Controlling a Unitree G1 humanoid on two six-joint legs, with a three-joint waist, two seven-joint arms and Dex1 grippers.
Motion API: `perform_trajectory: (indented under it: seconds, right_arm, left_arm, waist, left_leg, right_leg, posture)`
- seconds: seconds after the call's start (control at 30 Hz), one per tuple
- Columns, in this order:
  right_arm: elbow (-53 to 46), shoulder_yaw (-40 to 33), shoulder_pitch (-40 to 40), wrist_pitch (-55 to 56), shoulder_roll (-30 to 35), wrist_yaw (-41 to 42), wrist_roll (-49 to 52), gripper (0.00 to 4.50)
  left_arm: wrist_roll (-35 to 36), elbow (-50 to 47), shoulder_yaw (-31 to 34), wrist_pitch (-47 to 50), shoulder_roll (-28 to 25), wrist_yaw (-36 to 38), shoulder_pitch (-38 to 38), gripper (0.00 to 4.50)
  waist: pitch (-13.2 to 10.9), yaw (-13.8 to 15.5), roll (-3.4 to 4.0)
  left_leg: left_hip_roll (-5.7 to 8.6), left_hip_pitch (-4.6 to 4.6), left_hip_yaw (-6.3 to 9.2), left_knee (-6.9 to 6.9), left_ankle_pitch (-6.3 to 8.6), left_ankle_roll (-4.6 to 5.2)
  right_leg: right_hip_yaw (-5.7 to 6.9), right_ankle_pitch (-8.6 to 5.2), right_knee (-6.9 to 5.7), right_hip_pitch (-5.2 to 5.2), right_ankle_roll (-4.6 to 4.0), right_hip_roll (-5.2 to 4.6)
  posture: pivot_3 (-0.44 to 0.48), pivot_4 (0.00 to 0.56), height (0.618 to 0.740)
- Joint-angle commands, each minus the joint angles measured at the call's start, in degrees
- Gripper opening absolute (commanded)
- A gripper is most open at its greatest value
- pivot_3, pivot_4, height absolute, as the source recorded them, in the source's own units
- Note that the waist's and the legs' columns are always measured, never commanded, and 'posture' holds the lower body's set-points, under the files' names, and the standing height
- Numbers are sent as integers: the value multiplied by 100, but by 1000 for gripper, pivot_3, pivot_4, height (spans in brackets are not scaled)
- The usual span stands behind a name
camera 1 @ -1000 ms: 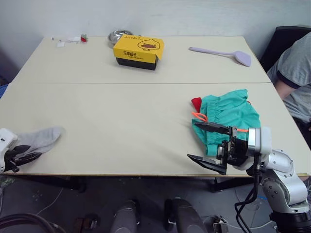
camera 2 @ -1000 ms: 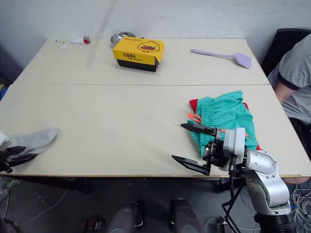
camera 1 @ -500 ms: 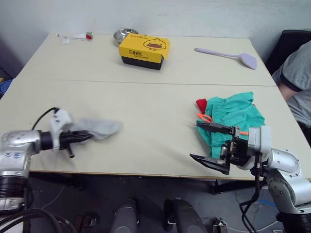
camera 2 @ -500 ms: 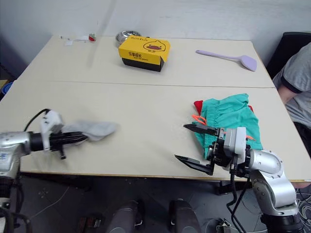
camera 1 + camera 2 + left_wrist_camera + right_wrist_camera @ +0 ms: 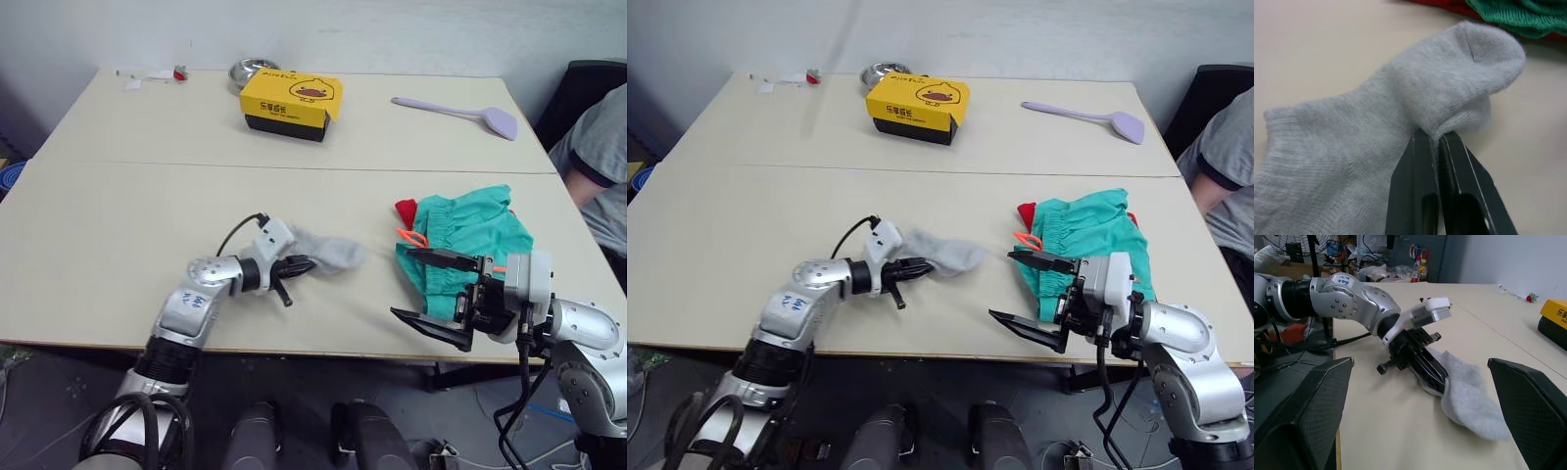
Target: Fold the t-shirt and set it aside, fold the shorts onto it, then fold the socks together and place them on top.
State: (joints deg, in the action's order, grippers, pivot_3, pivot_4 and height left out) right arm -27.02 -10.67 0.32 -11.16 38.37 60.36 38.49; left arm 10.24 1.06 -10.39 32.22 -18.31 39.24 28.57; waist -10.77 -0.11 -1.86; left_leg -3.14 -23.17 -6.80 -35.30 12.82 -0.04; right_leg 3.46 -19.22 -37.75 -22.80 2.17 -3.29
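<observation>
grey socks (image 5: 331, 252) limp, pinched by left end effector (image 5: 300, 263)

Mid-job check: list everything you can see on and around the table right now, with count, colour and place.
socks: grey bundle, count unclear, table middle, pinched by the left claw
shorts: one, teal-green, orange drawstring, right side of table
t-shirt: one, red, mostly under the shorts
box: one, yellow and black, far middle
bowl: one, metal, behind the box
spatula: one, lilac, far right
small bits: white and red, far left corner
table: one, beige
person: one, grey sleeve, right edge
left claw: shut on the socks
right claw: open, near edge, beside the shorts
</observation>
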Motion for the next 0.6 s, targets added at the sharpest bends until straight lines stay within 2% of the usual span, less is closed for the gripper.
perform_trajectory:
  seconds: [0.03, 0.1, 0.3, 0.47, 0.6]
  right_arm:
    - [-263, -119, 91, 70, 15, -69, 34, 4500]
    - [-280, -104, 130, 75, 2, -95, 24, 4500]
    - [-236, -110, 241, -76, 24, -161, 140, 4500]
    - [-208, -52, -62, -1081, 49, -838, 628, 4500]
    - [-34, 404, -691, -2641, -101, -2166, 851, 4500]
  left_arm:
    - [49, -229, -102, 100, 136, -70, -5, 507]
    - [104, -289, -93, 94, 139, 5, -7, 982]
    - [720, -561, 404, -53, -316, 751, -11, 2914]
    - [1437, -326, 1138, -73, -899, 1522, 193, 4450]
    - [1184, 875, 1383, -398, -1452, 1696, 564, 4450]
  waist:
    - [0, 1, 0]
    - [0, -4, 0]
    - [0, -8, 0]
    - [0, -13, 1]
    - [0, -15, 1]
  left_leg:
    - [0, 0, 1, 0, 0, 0]
    - [0, 2, 1, 0, -1, -1]
    - [-1, 4, 1, 0, -1, -4]
    - [-3, 7, 2, 0, -2, -5]
    - [-2, 9, 5, 0, -2, -5]
  right_leg:
    - [0, 0, 0, 0, 0, 0]
    - [0, 0, 0, 1, 0, 1]
    - [1, 0, 0, 2, 0, 1]
    - [1, 0, -1, 4, -1, -1]
    - [2, 0, -1, 7, -3, -3]
  posture:
    - [0, 150, 740]
    - [0, 150, 740]
    - [0, 150, 740]
    - [0, 150, 740]
    - [0, 150, 740]
